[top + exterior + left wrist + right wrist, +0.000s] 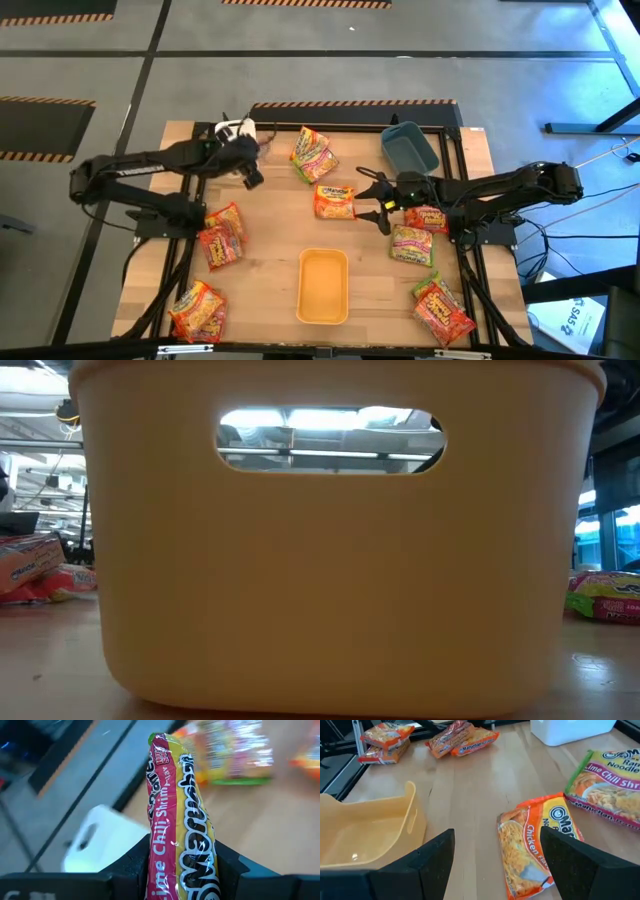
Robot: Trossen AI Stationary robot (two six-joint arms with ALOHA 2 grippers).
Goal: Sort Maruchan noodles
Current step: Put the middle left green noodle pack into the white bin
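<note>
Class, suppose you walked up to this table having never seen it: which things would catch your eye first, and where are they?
First, the left tool, at the table's far left near the white bin, is shut on a Lime Chili Shrimp packet. Next, the right tool hangs open by an orange Chicken packet at mid-table. The yellow bin stands at the near edge.

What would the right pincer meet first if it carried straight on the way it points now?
Probably the orange chicken packet, lying just ahead of the open right pincer; depth is uncertain, so it might pass above it.
</note>
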